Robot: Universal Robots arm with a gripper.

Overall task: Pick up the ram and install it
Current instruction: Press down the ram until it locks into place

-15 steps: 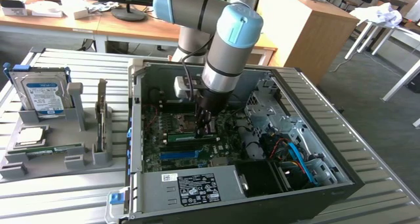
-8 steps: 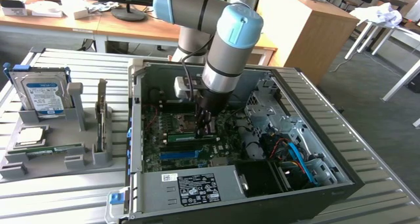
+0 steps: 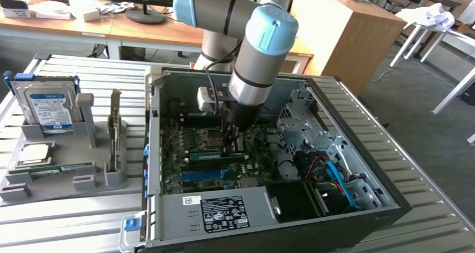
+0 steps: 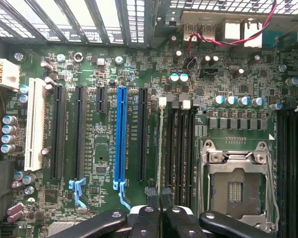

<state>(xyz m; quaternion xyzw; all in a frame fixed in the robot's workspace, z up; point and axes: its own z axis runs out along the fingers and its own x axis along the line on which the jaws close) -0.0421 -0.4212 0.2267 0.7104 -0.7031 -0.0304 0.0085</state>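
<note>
Room: bright, even light from above, soft shadows.
Case [image 3: 386,208]: dark inside, the arm [image 3: 256,58] shades the board [image 3: 211,147].
Arm: a pale shine on its blue cap.
Wrist view: the board is sharp and well lit, white glare through the grille [image 4: 79,20].
Fingers [image 4: 144,218]: close and a bit blurry.

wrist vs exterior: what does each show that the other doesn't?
Wrist only: close-up of the blue slot, white slot, empty CPU socket, and the ram edge-on in a memory slot at the shut hand.
Exterior only: grey holder with hard drive, the arm, the case.
Both: the motherboard, hand down over it.
</note>
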